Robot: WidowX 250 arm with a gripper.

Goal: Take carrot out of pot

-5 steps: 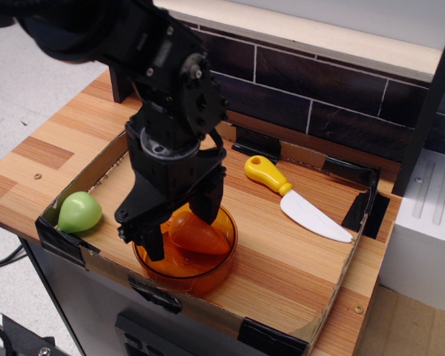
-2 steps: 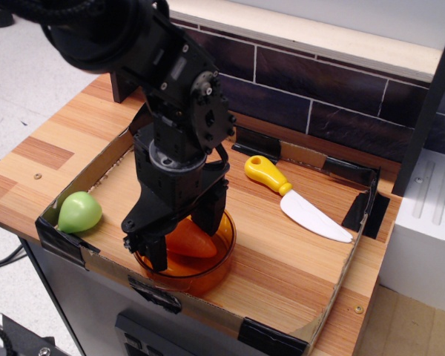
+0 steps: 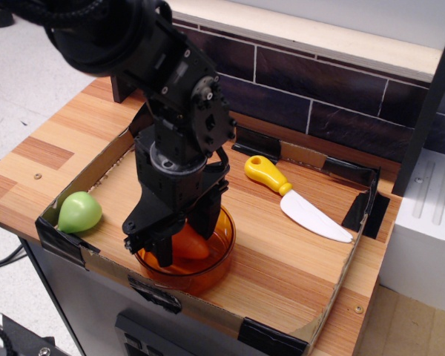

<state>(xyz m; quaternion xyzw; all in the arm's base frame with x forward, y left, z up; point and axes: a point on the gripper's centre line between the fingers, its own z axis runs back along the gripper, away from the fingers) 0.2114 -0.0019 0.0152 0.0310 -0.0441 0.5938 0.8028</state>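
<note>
The orange translucent pot [image 3: 216, 258] stands at the front edge of the cardboard tray. The orange carrot [image 3: 193, 245] lies inside it, partly hidden by the arm. My black gripper [image 3: 184, 239] reaches down into the pot. Its two fingers stand on either side of the carrot, drawn in against it. The carrot still rests low in the pot.
A green pear-shaped toy [image 3: 79, 211] lies in the tray's front left corner. A toy knife [image 3: 297, 199] with a yellow handle lies to the right, behind the pot. The shallow cardboard tray [image 3: 297, 319] has low walls. A dark brick wall [image 3: 319, 89] stands behind.
My gripper has come down into the pot and its fingers have drawn in around the carrot. The pot, pear and knife have not moved.
</note>
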